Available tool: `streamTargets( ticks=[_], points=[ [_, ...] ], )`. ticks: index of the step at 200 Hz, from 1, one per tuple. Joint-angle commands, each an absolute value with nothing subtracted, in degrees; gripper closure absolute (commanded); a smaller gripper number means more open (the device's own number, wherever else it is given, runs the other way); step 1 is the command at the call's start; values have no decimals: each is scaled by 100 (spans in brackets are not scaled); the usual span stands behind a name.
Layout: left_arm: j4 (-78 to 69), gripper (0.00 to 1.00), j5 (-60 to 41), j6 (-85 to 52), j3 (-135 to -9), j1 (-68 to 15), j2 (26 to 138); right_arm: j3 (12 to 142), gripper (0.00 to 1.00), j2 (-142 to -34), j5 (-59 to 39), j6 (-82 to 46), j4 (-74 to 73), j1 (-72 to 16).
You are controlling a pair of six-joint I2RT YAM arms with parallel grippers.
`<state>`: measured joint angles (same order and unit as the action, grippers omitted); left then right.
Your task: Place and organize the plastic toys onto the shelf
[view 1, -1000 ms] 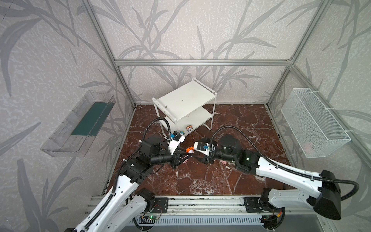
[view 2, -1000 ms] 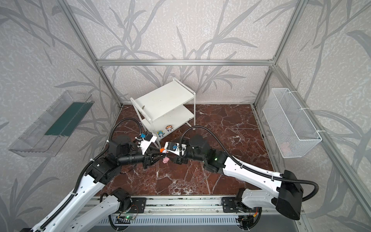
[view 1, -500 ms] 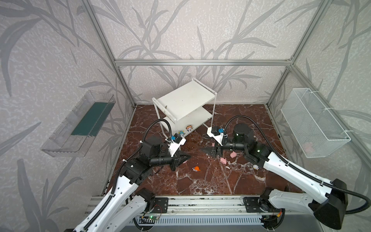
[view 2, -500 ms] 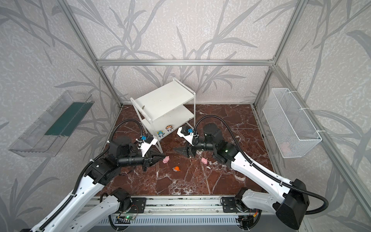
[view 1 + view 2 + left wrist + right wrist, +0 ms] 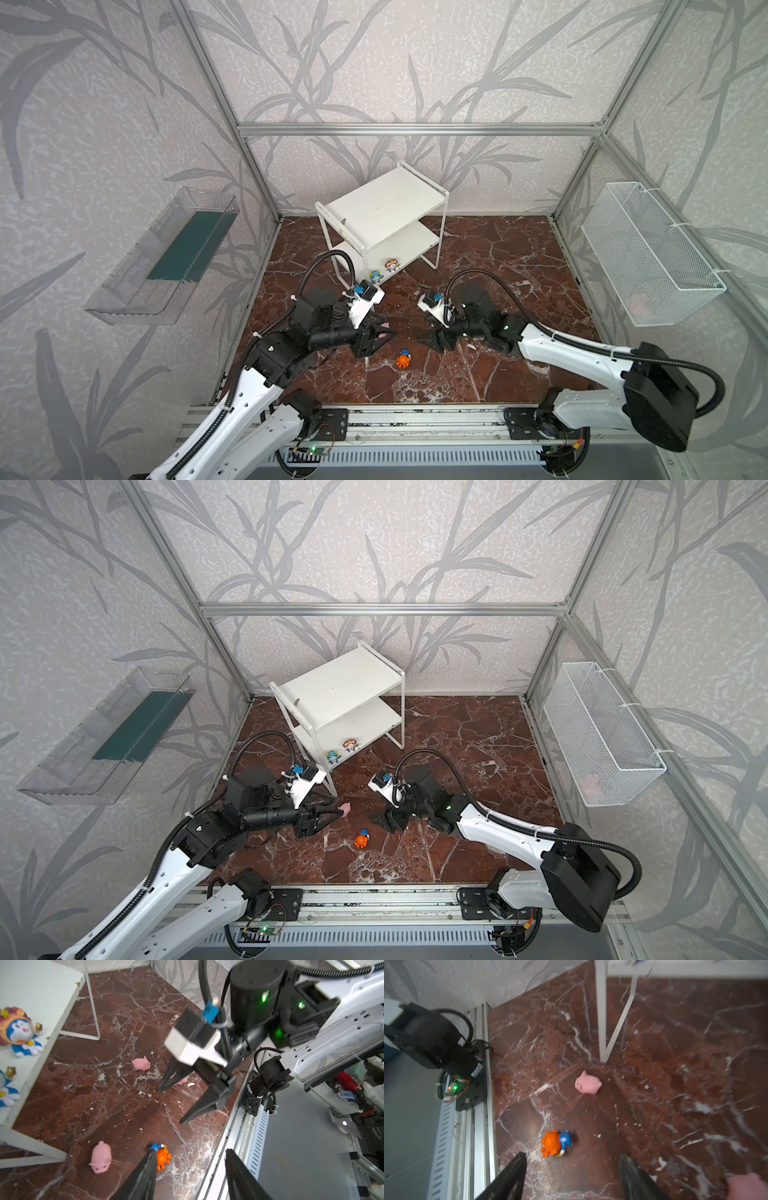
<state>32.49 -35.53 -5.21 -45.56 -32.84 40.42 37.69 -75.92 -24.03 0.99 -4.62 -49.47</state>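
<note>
— Why spread wide and empty at left gripper [image 5: 191,1150] and right gripper [image 5: 572,1155]?
— Likely to close on the orange toy [image 5: 553,1144], lying on the floor [image 5: 654,1059] between them. Pig [image 5: 588,1084] near; shelf [image 5: 386,208] well behind, two figures [image 5: 383,270] on its lower board.
— Hidden?
— Half covers another pig [image 5: 184,1081] behind the right gripper.

A white two-tier shelf on thin metal legs [image 5: 382,203] stands at the back of the dark marble tabletop [image 5: 519,266], left of centre. At the front edge of its lower board, a small blue-and-white plastic figurine [image 5: 376,275] stands just left of a maned blue-and-white figurine [image 5: 391,265]. Before the shelf, an orange-and-blue plastic figurine [image 5: 404,359] lies on the tabletop. A small pink plastic pig [image 5: 344,809] lies just behind and left of it. A second pink pig [image 5: 141,1063] lies farther right.
</note>
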Motion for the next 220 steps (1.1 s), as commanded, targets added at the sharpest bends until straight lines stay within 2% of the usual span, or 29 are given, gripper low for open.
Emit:
streamTargets(
  ticks=[1,28,61,96,114,148,220],
  points=[
    [3485,33,-3171,-526,-4428,-3430,3986,3704,32,-7973,-1881,-35,-854,-5408],
    [3480,27,-3018,-494,-4421,-3509,4006,3681,33,-8546,-1009,-56,-937,-5728],
    [3432,22,-2971,-500,-4399,-3518,4012,4074,32,-8933,529,344,-94,-6089],
    [3373,19,-2918,-465,-4387,-3529,4028,4212,31,-9225,1095,732,88,-6132],
    [3345,12,-2916,-457,-4378,-3532,4034,4313,31,-9421,994,937,6,-6149],
    [3357,6,-2900,-439,-4388,-3533,4012,4242,31,-9603,404,1395,-766,-6362],
    [3366,2,-2744,-431,-4377,-3525,3791,4206,31,-9973,-282,2801,-1352,-6427]
  ],
)
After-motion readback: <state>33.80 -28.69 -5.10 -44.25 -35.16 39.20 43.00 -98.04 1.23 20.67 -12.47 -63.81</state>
